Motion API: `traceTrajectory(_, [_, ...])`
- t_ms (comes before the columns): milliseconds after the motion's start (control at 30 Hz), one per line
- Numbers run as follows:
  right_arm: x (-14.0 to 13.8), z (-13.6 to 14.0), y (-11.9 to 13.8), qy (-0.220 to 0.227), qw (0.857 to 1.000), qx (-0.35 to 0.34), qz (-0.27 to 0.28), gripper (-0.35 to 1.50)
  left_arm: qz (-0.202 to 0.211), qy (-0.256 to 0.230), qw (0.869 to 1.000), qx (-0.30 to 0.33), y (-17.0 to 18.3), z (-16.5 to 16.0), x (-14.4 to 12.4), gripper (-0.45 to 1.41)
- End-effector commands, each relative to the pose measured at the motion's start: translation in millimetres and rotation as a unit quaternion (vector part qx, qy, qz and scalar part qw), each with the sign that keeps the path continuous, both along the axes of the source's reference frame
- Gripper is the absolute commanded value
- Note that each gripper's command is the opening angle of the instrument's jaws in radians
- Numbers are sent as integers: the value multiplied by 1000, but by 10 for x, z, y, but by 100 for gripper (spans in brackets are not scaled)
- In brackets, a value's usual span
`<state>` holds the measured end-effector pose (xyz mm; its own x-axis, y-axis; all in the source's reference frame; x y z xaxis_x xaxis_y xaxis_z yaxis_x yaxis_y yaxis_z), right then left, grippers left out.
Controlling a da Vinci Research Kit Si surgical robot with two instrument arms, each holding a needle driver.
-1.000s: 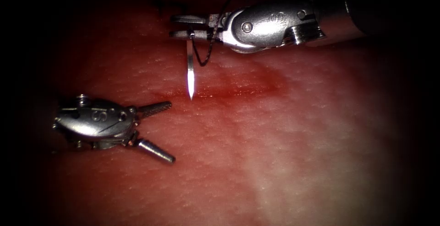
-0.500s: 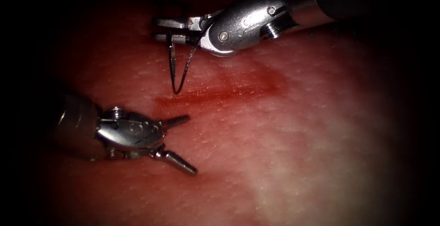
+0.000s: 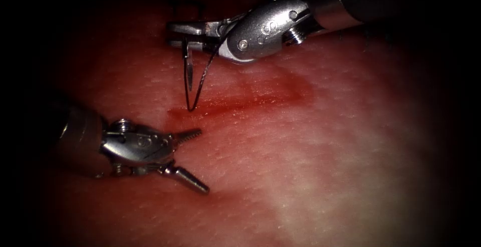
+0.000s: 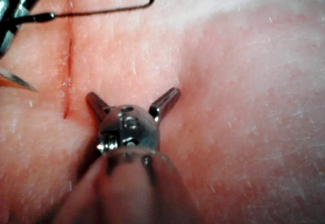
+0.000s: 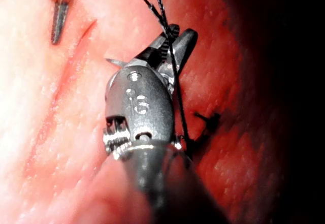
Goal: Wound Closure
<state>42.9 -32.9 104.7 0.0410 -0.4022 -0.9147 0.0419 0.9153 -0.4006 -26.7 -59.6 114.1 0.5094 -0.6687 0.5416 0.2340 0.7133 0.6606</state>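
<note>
Steel needle [image 3: 187,71] upright in right hand [image 3: 186,34], tip down

Glossy metal needle [image 3: 187,79], moist tissue [image 3: 310,142]

1. The right hand [image 3: 176,34] is polished silver metal, with a rounded wrist housing carrying round screw heads and a stamped marking.
2. A ribbed metal collar joins that housing to a dark, smooth shaft.
3. The left hand [image 3: 193,159] is the same silver steel, with two short tapered fingers [image 3: 188,136] bearing fine serrations.
4. Its housing shows small screws, an engraved mark and a dull grey-brown shaft.
</note>
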Motion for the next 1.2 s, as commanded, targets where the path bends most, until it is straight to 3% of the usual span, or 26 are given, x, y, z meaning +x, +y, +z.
traceTrajectory(33, [5,9,1,-1,1000,-5,1,-35,0,-1,1000,2,-10,4,-4,87])
traceTrajectory(733, [1,17,-1,-5,999,-50,3,-35,1,-1,1000,3,-7,1,-4,89])
traceTrajectory(933, [5,19,-20,4,998,-56,-9,-35,2,-4,1000,7,0,-3,-3,91])
traceTrajectory(1033, [4,27,-48,11,997,-66,-26,-35,-1,-4,1000,7,4,-6,-1,91])
traceTrajectory(1200, [-2,34,-71,19,996,-75,-36,-35,-1,-4,1000,7,4,-6,0,91])
